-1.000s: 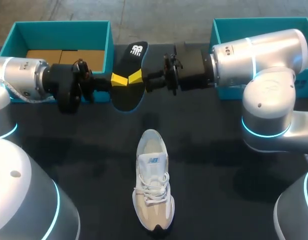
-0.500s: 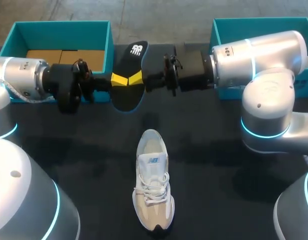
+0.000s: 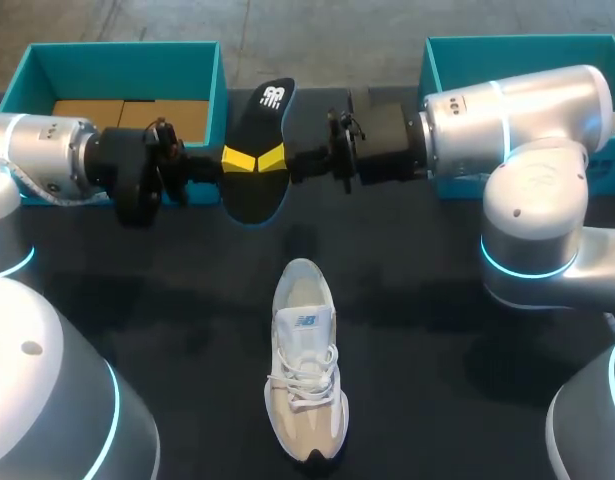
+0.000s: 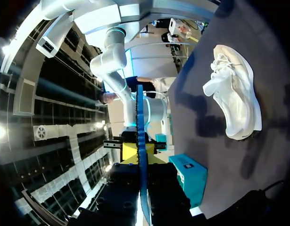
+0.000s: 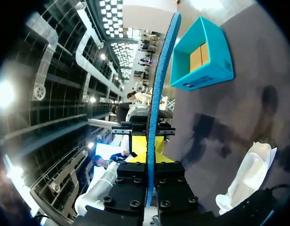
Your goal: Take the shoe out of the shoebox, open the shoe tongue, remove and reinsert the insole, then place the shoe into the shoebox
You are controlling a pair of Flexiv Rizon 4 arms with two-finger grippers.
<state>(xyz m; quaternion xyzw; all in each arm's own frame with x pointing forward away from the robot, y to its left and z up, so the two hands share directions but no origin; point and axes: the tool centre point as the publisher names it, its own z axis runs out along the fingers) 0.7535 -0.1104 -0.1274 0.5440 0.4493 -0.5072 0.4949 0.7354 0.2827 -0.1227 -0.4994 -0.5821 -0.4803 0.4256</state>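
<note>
Left hand (image 3: 237, 158) and right hand (image 3: 271, 155) both clamp the black insole (image 3: 257, 195), white logo (image 3: 275, 97) at its heel

shoe (image 3: 305, 365) 1 | insole (image 3: 255, 195) 1 | boxes (image 3: 122, 70) (image 3: 467, 58) 2 (both teal)

The insole (image 3: 249, 195) is showing a matt black, cloth-like top and a rough blue foam edge. The shoe (image 3: 305, 372) is looking like white mesh cloth with smoother beige panels and woven laces. The table (image 3: 437, 330) is lying matt and dark. The teal shoebox (image 3: 127, 70) is looking like matt cardboard, with plain brown card inside. The left arm (image 3: 37, 155) and right arm (image 3: 527, 110) are gleaming with smooth, glossy silver shells.
</note>
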